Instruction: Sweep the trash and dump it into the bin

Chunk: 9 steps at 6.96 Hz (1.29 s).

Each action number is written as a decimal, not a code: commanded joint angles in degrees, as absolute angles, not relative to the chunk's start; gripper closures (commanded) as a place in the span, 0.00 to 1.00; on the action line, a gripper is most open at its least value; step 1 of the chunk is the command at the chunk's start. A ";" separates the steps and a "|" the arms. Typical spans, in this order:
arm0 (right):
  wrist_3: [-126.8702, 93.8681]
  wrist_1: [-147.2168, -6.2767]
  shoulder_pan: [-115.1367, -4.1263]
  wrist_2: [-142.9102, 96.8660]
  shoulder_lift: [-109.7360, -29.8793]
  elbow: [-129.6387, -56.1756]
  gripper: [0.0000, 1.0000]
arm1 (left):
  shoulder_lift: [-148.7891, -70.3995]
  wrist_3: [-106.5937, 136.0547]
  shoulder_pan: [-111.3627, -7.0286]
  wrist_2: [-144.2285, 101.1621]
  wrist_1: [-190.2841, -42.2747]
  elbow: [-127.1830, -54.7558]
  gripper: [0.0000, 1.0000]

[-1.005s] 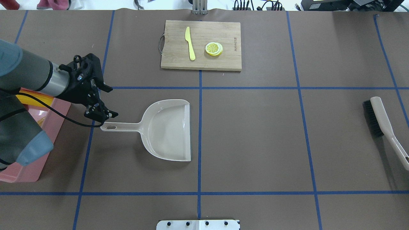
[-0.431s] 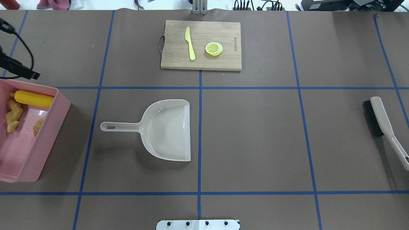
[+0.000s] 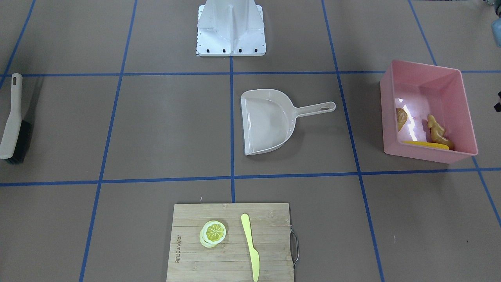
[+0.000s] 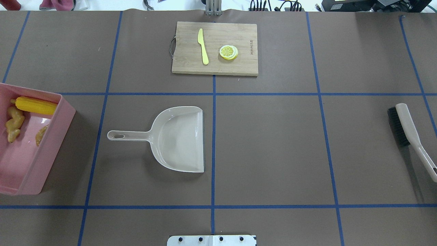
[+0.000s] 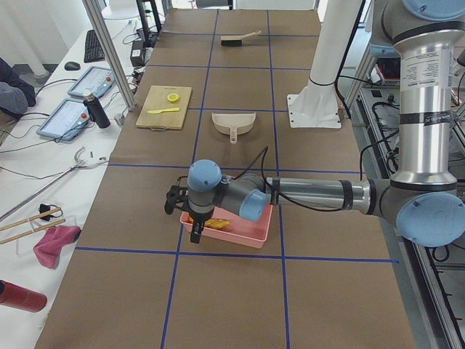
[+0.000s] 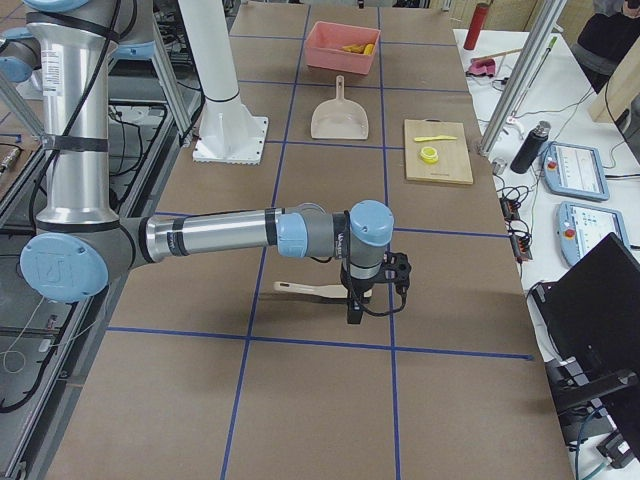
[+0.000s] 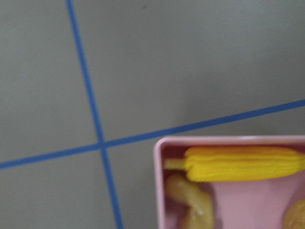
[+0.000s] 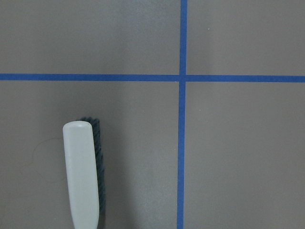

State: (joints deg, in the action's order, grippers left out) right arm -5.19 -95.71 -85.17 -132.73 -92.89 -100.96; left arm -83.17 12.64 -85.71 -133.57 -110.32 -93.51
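Note:
The pink bin [image 4: 51,147] stands at the table's left edge and holds the yellow corn cob [image 4: 36,105], the tan ginger root [image 4: 13,124] and the brown potato [image 4: 41,135]. The front-facing view shows the bin [image 3: 426,154] with the corn [image 3: 426,144], ginger [image 3: 437,131] and potato [image 3: 401,119]. The left wrist view looks down on the bin's corner [image 7: 158,191] and the corn [image 7: 243,163]. My left gripper [image 5: 190,222] hangs by the bin's outer end; I cannot tell if it is open. My right gripper [image 6: 355,305] hangs over the brush [image 6: 310,291]; I cannot tell its state either.
The grey-beige dustpan [image 4: 177,138] lies empty mid-table, handle toward the bin. The brush [image 4: 408,131] lies at the right edge. A wooden cutting board [image 4: 184,65] at the far side carries a yellow knife [image 4: 203,46] and a lemon slice [image 4: 228,52].
My left arm has drawn back from the dustpan handle and out of the overhead view's left edge, uncovering the bin. The dustpan and brush have not moved.

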 commanded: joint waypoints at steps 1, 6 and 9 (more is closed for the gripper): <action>-5.10 -95.71 -85.17 -132.45 -92.81 -101.07 0.00 | -81.83 12.92 -88.51 -133.24 -110.30 -91.85 0.02; -5.10 -95.71 -85.17 -132.54 -92.81 -101.08 0.00 | -90.08 12.13 -89.30 -132.45 -94.99 -88.95 0.02; -5.19 -95.71 -85.17 -132.45 -92.81 -100.81 0.00 | -91.24 12.30 -89.03 -126.33 -95.98 -86.66 0.02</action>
State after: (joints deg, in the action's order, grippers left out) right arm -5.15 -95.71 -85.17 -132.48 -92.81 -100.92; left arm -91.56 12.27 -89.07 -129.81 -96.19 -86.82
